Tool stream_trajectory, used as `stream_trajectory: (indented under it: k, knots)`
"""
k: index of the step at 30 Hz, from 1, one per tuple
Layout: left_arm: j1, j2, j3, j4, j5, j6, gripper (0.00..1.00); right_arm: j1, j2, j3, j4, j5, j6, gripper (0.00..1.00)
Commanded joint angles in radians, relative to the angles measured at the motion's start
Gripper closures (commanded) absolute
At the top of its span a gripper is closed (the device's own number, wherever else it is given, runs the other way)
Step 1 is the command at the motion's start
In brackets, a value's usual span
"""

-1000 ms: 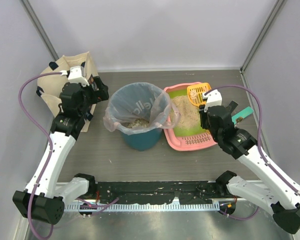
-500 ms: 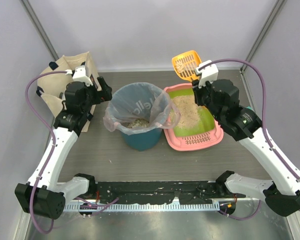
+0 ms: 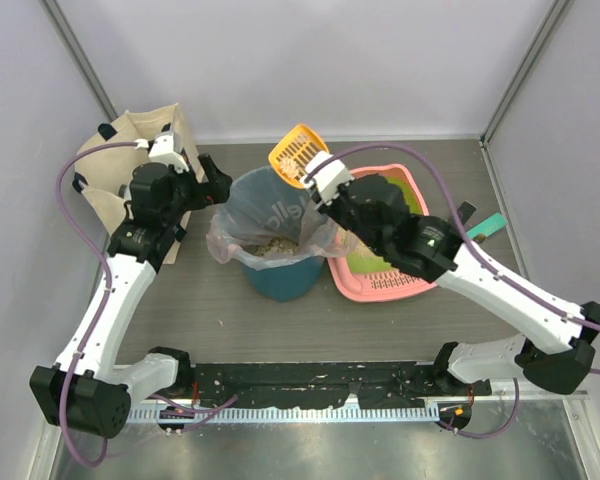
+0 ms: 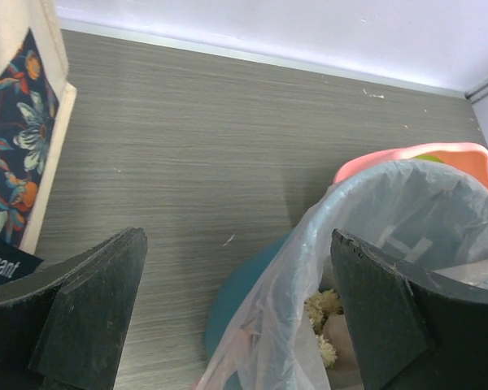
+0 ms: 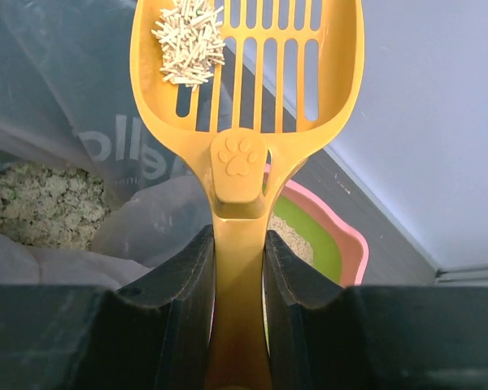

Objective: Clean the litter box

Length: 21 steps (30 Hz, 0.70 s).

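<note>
The pink litter box [image 3: 412, 283] with green floor and beige litter sits right of the teal bin [image 3: 277, 275]; my right arm hides much of it. It shows in the right wrist view [image 5: 351, 244] and the left wrist view [image 4: 407, 154]. My right gripper [image 3: 325, 188] is shut on the orange slotted scoop [image 3: 298, 150], held over the bin's far rim. The scoop [image 5: 244, 73] carries a clump of pale litter pellets [image 5: 187, 36]. My left gripper [image 3: 202, 185] is open and empty, just left of the bin's bag edge [image 4: 309, 268].
The bin is lined with a clear bag [image 3: 275, 212] and holds pale litter clumps [image 5: 37, 203]. A beige floral tote bag [image 3: 130, 150] stands at the back left. A teal-handled tool [image 3: 485, 228] lies right of the litter box. Walls close in on three sides.
My right gripper has lifted the scoop out of the litter box and swung it left, to above the bin. The left arm has barely moved.
</note>
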Motion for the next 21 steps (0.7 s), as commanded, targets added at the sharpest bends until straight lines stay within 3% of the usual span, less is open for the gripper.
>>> stream_trajectory:
  k: [1, 9, 13, 21]
  knots:
    - [0.002, 0.014, 0.019, 0.045, 0.074, -0.03, 0.0, 0.067, 0.045, -0.013, 0.098, 0.207, -0.16, 0.99]
    - [0.002, 0.048, 0.028, 0.044, 0.132, -0.033, 0.05, 0.176, 0.04, -0.124, 0.267, 0.387, -0.408, 0.99]
    - [-0.003, 0.088, 0.044, 0.026, 0.198, -0.045, 0.16, 0.225, 0.034, -0.208, 0.354, 0.474, -0.546, 0.99]
    - [-0.012, 0.101, 0.056, 0.009, 0.193, -0.045, 0.33, 0.263, 0.002, -0.282, 0.438, 0.511, -0.681, 0.99]
